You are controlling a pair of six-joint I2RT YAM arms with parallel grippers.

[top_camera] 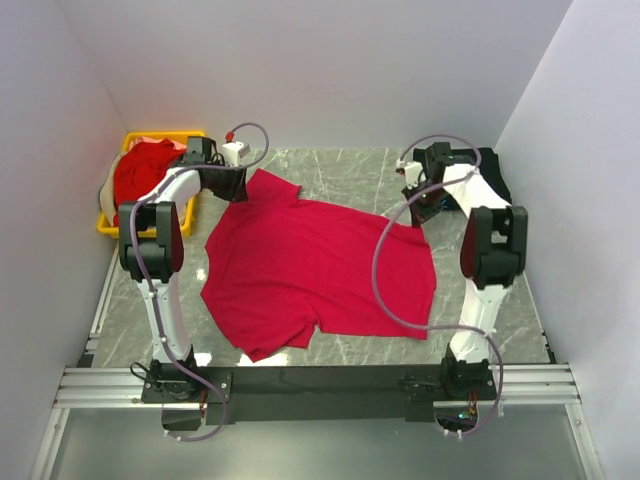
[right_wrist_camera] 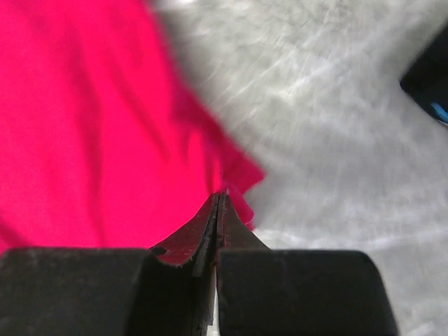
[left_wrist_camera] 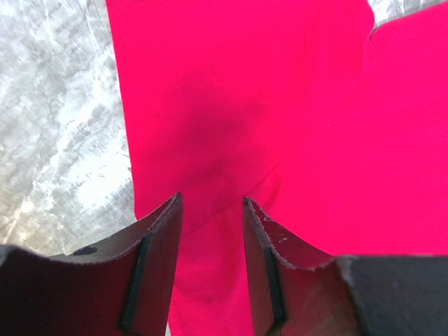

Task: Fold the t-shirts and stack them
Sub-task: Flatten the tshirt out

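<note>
The red t-shirt (top_camera: 320, 270) lies flat, one end directly beneath our left gripper (left_wrist_camera: 211, 204), whose jaws stand spread. A corner lies at the tips of our right gripper (right_wrist_camera: 220, 201), which is pressed together; whether on cloth we cannot tell. We judge we are grasping for the first fold, so next the left must pinch too.

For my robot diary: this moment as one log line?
red t-shirt: spread out | left end effector: open above it | right end effector: shut at its edge
</note>
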